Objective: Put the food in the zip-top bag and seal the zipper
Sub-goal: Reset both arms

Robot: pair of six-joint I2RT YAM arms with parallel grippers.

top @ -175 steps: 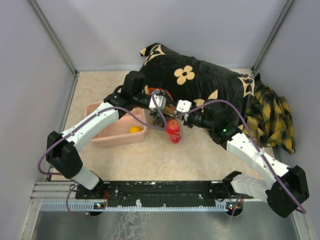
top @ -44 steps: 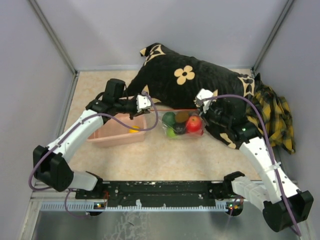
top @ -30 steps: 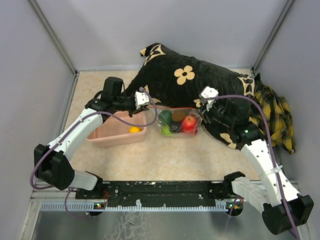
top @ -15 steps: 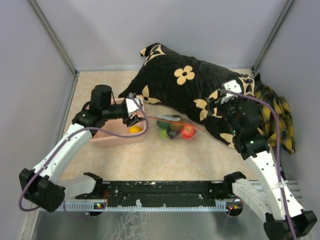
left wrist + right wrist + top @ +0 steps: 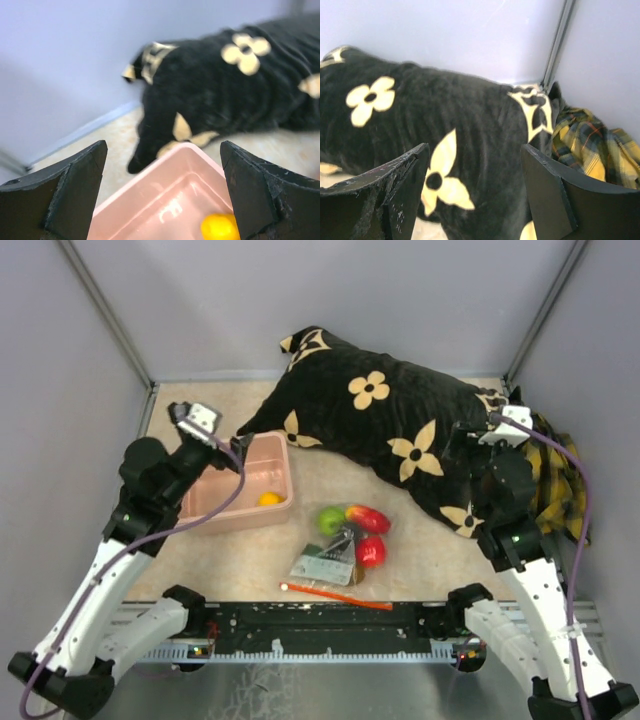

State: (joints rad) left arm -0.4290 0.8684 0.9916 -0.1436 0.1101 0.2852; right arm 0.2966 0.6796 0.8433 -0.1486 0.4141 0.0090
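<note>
Lying loose on the table, with both grippers empty

The clear floppy zip-top bag (image 5: 348, 538) lies flat on the beige tabletop (image 5: 250, 560), well apart from either arm, so nothing supports it and it slumps around its load. Inside are glossy toy food pieces, a green one (image 5: 331, 520) and two red ones (image 5: 368, 518). The thin red-orange zipper strip (image 5: 335, 596) lies straight at the bag's near end. Whether it is pressed closed is too small to tell. A small yellow toy fruit (image 5: 269, 498) sits in the pink rectangular plastic tub (image 5: 250, 518), so I judge the filling incomplete.

Only the overhead view shows the bag. The left wrist view shows the left gripper (image 5: 162, 150) with its fingers spread wide and empty above the tub and the yellow fruit. The right wrist view shows the right gripper (image 5: 474, 150) spread the same way and holding nothing. It faces the black cushion with cream flowers (image 5: 395, 130) and the yellow plaid cloth (image 5: 590, 140).
</note>
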